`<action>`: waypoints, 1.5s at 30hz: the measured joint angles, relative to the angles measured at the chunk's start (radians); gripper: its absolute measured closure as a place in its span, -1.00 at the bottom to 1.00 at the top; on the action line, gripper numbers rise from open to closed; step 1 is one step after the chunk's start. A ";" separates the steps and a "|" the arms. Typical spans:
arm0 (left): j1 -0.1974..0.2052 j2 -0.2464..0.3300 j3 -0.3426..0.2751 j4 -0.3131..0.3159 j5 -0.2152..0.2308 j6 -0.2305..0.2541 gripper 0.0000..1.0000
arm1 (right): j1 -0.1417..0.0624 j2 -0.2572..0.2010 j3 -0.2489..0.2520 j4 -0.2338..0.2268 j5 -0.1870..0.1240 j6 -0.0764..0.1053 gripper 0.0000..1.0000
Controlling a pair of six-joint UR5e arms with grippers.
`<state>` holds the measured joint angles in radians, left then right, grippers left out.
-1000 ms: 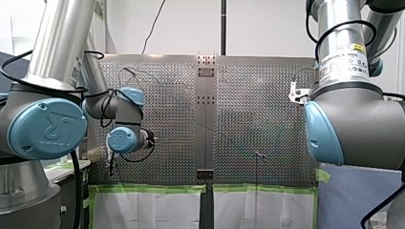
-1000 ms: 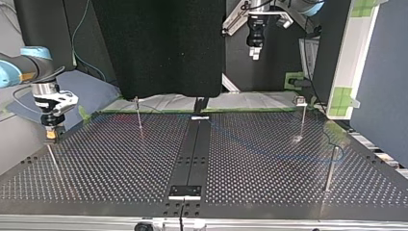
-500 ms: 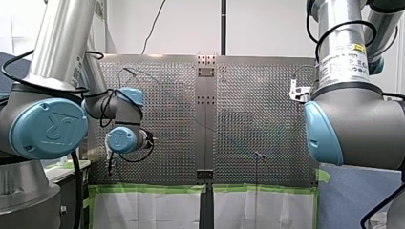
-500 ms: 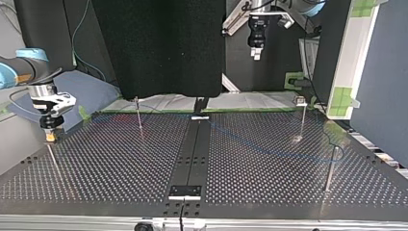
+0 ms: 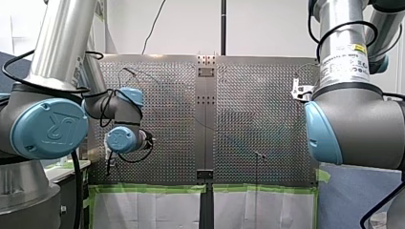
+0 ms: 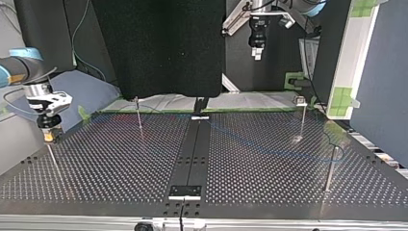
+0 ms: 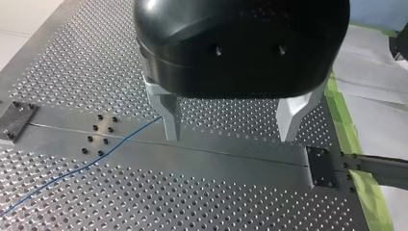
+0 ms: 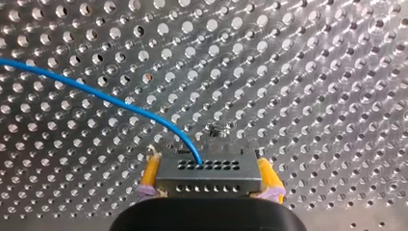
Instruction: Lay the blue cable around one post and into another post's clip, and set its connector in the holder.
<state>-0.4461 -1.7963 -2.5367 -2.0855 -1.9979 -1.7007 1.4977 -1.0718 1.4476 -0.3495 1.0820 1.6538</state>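
Blue thin cable [image 8: 96, 94]: leaves the connector's face and curves away ahead of the gripper, over the perforated metal table [image 8: 312, 72].
Grey perforated connector block [image 8: 208, 173]: clamped by my right gripper [image 8: 209, 166] between yellow pads, long axis across the fingers.
Black left gripper [image 7: 230, 138]: metal fingers spread, empty, well apart from the connector.
Nearer arm: my right, I judge.

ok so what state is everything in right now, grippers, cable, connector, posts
left gripper: open, holding nothing, above the table
right gripper: shut on the connector
connector: clamped between yellow pads, not set in a holder
blue cable: plugged into the connector, trailing across the table
post at the top view's right: upright
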 joint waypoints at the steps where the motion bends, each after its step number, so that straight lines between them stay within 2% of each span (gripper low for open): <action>1: 0.001 0.000 0.000 -0.001 0.000 0.000 -1.00 | -0.002 0.000 -0.001 -0.001 -0.005 0.000 1.00; 8: 0.003 0.000 -0.001 -0.004 0.000 0.002 -1.00 | -0.008 0.001 -0.009 -0.002 -0.031 0.002 1.00; 16: 0.005 0.000 -0.003 -0.004 0.000 0.004 -1.00 | -0.015 0.001 -0.009 -0.006 -0.034 0.001 1.00; 30: 0.011 0.000 -0.005 -0.003 0.000 0.005 -1.00 | -0.015 0.021 -0.008 -0.035 -0.034 -0.016 1.00; 45: 0.013 0.000 -0.006 -0.004 0.001 0.006 -1.00 | -0.014 0.027 -0.008 -0.054 -0.043 -0.004 1.00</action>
<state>-0.4333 -1.7964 -2.5429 -2.0891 -1.9970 -1.6942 1.4836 -1.0451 1.4392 -0.4040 1.0392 1.6496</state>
